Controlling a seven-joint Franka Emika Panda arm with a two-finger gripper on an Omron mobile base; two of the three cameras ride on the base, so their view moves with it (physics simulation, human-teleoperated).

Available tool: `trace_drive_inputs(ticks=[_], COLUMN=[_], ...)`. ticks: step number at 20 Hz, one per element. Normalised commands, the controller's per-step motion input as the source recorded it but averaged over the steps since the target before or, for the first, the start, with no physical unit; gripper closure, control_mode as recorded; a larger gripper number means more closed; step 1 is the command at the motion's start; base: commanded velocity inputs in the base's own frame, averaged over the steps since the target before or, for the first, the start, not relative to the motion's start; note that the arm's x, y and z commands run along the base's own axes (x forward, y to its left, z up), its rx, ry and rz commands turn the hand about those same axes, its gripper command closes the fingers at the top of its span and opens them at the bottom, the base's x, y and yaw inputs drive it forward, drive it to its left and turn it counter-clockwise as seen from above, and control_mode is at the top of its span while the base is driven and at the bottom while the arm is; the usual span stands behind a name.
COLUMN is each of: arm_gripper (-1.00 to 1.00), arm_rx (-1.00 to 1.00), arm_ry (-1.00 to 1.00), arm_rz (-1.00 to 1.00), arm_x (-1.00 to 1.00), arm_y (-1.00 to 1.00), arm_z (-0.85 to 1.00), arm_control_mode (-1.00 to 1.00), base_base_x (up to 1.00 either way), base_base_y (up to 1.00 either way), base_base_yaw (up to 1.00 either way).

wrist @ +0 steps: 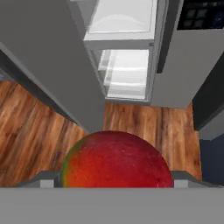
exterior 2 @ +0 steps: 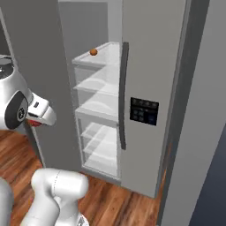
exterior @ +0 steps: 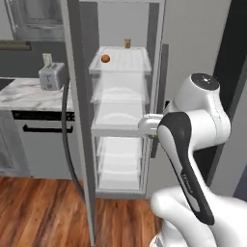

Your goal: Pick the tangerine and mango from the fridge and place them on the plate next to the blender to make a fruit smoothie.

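Note:
The red mango (wrist: 116,159) with a green-yellow patch sits between the fingers of my gripper (wrist: 117,183), which is shut on it in front of the open fridge (wrist: 127,65). From the right base view, the gripper (exterior 2: 36,122) is out in front of the fridge (exterior 2: 145,66), at mid-shelf height, with a bit of red under it. The tangerine (exterior: 105,58) rests near the front left of the top glass shelf, and it is the orange ball (exterior 2: 93,52) in the right base view too. The plate and the blender are out of view.
A small yellow-orange jar (exterior: 127,43) stands at the back of the top shelf. The open fridge door (exterior: 77,120) juts out on the left. A silver toaster (exterior: 52,76) sits on the marble counter (exterior: 24,94). The floor (wrist: 39,127) is wood.

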Motion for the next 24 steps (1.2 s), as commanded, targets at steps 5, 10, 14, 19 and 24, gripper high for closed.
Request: trace_drive_inputs(ticks=[5, 10, 14, 19, 24], arm_gripper=[1.00, 1.00, 1.00, 1.00, 1.00], arm_rx=[0.00, 0.00, 0.00, 0.00, 0.00], arm_ry=[0.00, 0.00, 0.00, 0.00, 0.00], arm_rz=[0.00, 0.00, 0.00, 0.00, 0.00], arm_x=[0.00, 0.00, 0.00, 0.00, 0.00], arm_y=[0.00, 0.00, 0.00, 0.00, 0.00], arm_z=[0.00, 0.00, 0.00, 0.00, 0.00], arm_control_mode=[1.00, 1.00, 1.00, 1.00, 1.00], base_base_x=[-0.97, -0.52, -0.03, 0.01, 0.01], base_base_y=[0.00, 0.23, 0.57, 0.23, 0.12], base_base_yaw=[0.76, 0.94, 0.90, 0.94, 0.96])
